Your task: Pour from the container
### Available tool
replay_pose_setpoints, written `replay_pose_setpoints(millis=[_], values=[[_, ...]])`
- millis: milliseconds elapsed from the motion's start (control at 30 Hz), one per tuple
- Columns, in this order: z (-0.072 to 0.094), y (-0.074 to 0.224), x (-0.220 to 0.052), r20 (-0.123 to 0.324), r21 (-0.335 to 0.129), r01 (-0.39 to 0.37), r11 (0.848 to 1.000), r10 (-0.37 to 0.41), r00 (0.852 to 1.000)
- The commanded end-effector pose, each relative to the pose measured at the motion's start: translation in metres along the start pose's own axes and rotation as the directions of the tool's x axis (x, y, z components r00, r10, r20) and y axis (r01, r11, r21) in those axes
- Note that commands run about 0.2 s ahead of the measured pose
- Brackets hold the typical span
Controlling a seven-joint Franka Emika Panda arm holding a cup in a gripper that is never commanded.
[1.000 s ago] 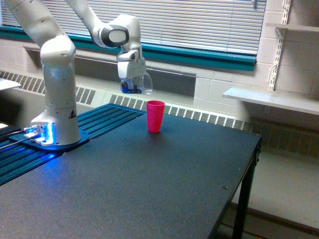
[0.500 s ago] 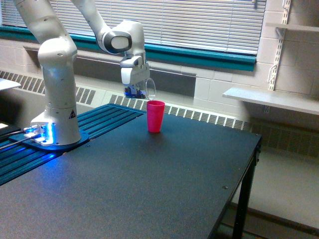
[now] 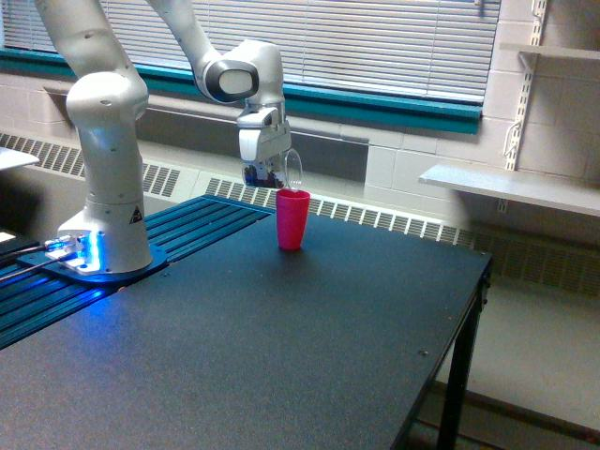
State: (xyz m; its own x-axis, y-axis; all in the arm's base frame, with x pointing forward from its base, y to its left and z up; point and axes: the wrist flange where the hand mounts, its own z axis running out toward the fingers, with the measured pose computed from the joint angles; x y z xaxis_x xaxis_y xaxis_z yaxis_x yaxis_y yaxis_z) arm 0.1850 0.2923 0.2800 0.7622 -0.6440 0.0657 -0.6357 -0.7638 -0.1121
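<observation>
In the exterior view, the white robot arm's gripper is clamped around the small clear plastic cup, holding it tipped on its side just above the rim of the opaque bright pink plastic cup. That placement suits pouring: the clear cup's mouth faces the pink cup, which stands upright on the dark tabletop. The clear cup's contents and the gripper's fingertips are too small and blurred to make out.
</observation>
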Motion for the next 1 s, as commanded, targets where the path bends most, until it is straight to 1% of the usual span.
replay_pose_setpoints(millis=[33, 67, 133, 233, 433, 567, 600, 700, 833, 933, 1000], values=[[0.0, -0.006, 0.001, -0.002, -0.014, 0.042, 0.999, -0.042, 0.999], [-0.001, -0.007, 0.001, -0.003, -0.015, 0.044, 0.999, -0.044, 0.999], [-0.004, -0.012, -0.003, 0.008, 0.004, 0.039, 0.999, -0.039, 0.999], [-0.005, -0.015, -0.003, 0.0, -0.006, 0.047, 0.999, -0.047, 0.999], [-0.016, -0.022, -0.001, -0.017, -0.01, 0.05, 0.999, -0.05, 0.999], [-0.028, -0.026, -0.001, -0.027, 0.003, 0.044, 0.999, -0.044, 0.999], [-0.029, -0.026, -0.004, -0.022, 0.006, 0.043, 0.999, -0.043, 0.999], [-0.033, -0.025, -0.004, -0.029, 0.007, 0.038, 0.999, -0.038, 0.999], [-0.035, -0.022, -0.006, -0.028, 0.005, 0.033, 0.999, -0.033, 0.999], [-0.033, -0.019, -0.014, -0.009, 0.03, 0.015, 0.999, -0.015, 1.0], [-0.032, -0.019, -0.014, -0.011, 0.027, 0.019, 0.999, -0.019, 1.0]])
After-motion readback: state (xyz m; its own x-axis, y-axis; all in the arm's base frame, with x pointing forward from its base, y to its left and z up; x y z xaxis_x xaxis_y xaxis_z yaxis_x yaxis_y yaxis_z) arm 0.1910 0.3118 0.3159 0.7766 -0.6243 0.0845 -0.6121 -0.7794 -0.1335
